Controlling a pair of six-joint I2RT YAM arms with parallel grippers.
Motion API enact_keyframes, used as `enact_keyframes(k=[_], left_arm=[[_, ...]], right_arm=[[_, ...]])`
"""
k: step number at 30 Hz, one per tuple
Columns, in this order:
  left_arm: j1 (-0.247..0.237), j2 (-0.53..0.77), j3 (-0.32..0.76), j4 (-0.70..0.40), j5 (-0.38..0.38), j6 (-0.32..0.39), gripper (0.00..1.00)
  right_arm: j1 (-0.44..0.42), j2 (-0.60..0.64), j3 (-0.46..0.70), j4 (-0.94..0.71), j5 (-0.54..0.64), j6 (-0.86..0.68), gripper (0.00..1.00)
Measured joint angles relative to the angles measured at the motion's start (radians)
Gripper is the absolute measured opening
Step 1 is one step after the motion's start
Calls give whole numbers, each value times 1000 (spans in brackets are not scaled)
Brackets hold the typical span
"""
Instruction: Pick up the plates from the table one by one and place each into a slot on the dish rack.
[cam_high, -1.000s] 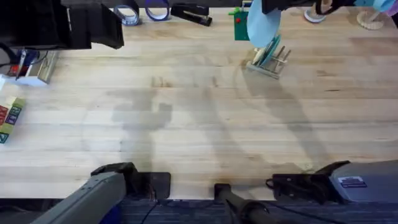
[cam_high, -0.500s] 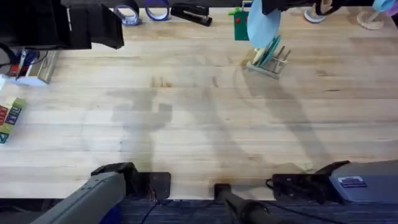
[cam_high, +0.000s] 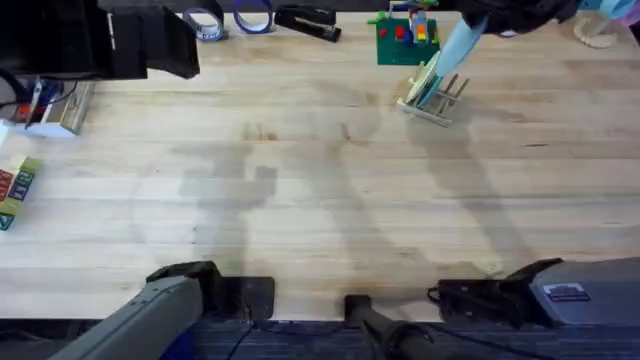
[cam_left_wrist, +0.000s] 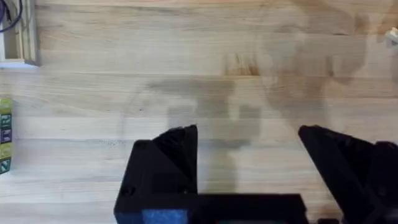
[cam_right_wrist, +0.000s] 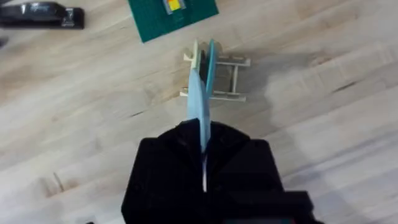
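The pale light-blue plate (cam_right_wrist: 200, 112) stands on edge between the fingers of my right gripper (cam_right_wrist: 202, 140), which is shut on it. In the overhead view this plate (cam_high: 455, 45) slants down from the right gripper (cam_high: 490, 18) toward the dish rack (cam_high: 435, 105) near the table's far edge, a little right of centre. Its lower edge is just above or at the rack's slots. The teal plate (cam_right_wrist: 211, 65) stands upright in the dish rack (cam_right_wrist: 227, 78), right beside the pale one. My left gripper (cam_left_wrist: 249, 162) hangs open over bare table (cam_left_wrist: 199, 74), holding nothing.
A green baseplate (cam_high: 405, 40) with small bricks lies just behind the rack. A black stapler (cam_high: 308, 22) and tape rolls (cam_high: 230, 18) line the far edge. Coloured blocks (cam_high: 15, 190) and a small box (cam_high: 60, 110) sit at the left edge.
The right gripper has turned the pale plate from facing the camera to a slant and moved it a little to the right, uncovering the green baseplate. The left arm has not moved.
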Motion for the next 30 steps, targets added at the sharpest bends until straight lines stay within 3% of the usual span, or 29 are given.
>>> enact_keyframes(k=[11, 30], left_arm=[[0, 0, 0, 0, 0, 0, 993], [0, 0, 0, 0, 0, 0, 994]], right_arm=[[-35, 0, 0, -129, 40, 245, 31], [-68, 3, 0, -140, 46, 172, 30]])
